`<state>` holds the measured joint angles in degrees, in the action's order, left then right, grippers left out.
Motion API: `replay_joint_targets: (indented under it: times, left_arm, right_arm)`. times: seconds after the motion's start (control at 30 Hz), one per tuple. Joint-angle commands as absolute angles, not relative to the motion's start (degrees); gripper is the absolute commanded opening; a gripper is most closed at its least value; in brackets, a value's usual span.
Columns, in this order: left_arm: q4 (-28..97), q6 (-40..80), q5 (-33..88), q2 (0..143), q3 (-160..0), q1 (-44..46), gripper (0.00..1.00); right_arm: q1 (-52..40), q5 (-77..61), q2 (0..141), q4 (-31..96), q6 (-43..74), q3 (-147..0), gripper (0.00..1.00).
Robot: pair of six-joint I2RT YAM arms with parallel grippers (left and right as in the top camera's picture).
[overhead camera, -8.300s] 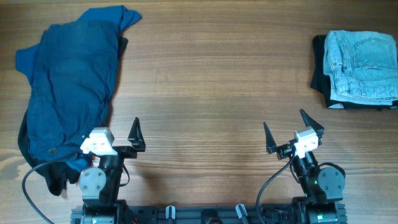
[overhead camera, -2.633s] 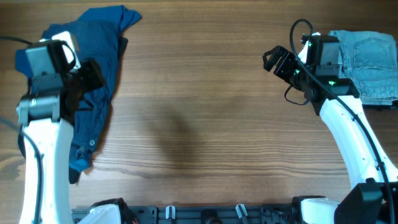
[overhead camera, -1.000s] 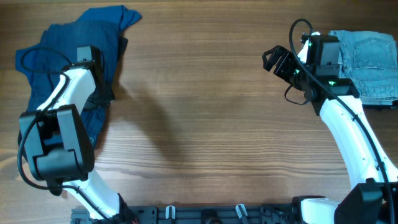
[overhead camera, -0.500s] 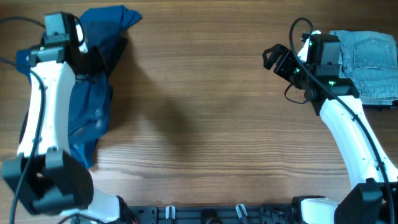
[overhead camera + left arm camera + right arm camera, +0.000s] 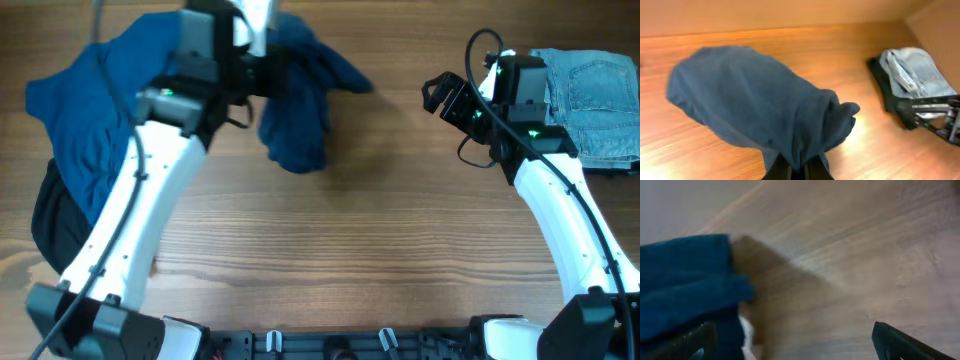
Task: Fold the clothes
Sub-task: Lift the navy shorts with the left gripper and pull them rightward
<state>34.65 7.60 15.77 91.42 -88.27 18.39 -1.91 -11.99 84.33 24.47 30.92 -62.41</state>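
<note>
My left gripper is shut on a bunched fold of the dark navy shorts. In the overhead view they hang from the left gripper above the table's far middle-left, as the navy shorts. A brighter blue shirt lies at the far left with a black garment under its near edge. My right gripper hovers open and holds nothing, just left of the folded light-wash jeans. In the right wrist view its fingers stand wide apart over bare wood.
The folded jeans rest on a folded black garment at the far right edge, also seen in the left wrist view as the jeans stack. The wooden table stretches between the two arms.
My left arm has lifted the navy shorts off the left pile and swung them right toward the table's far middle. The right arm has reached up beside the folded jeans.
</note>
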Motion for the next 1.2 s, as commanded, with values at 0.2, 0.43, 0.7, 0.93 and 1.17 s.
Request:
replay_joint_targets:
  times: [0.2,0.43,0.7,0.93,1.17]
  left_arm:
    - [30.11,12.71,14.98,95.44,-89.71,20.45,0.04]
    - [24.45,15.97,17.58,94.83,-89.71,25.21,0.04]
    - [22.04,17.63,20.53,90.17,-89.71,26.72,0.55]
    - [26.15,17.63,17.23,89.30,-89.71,23.00,0.39]
    - [35.62,17.58,17.04,89.30,-89.69,19.49,0.40]
  right_arm:
    - [0.56,-22.79,84.97,26.63,28.29,-63.26,0.99]
    - [0.32,-23.62,84.97,26.17,30.68,-63.26,0.97]
    - [1.85,-24.05,84.97,26.96,31.51,-63.26,0.98]
    - [-1.65,-24.01,85.01,29.71,31.66,-61.17,0.95]
    - [-8.23,-21.98,85.82,26.57,29.39,-55.51,0.86]
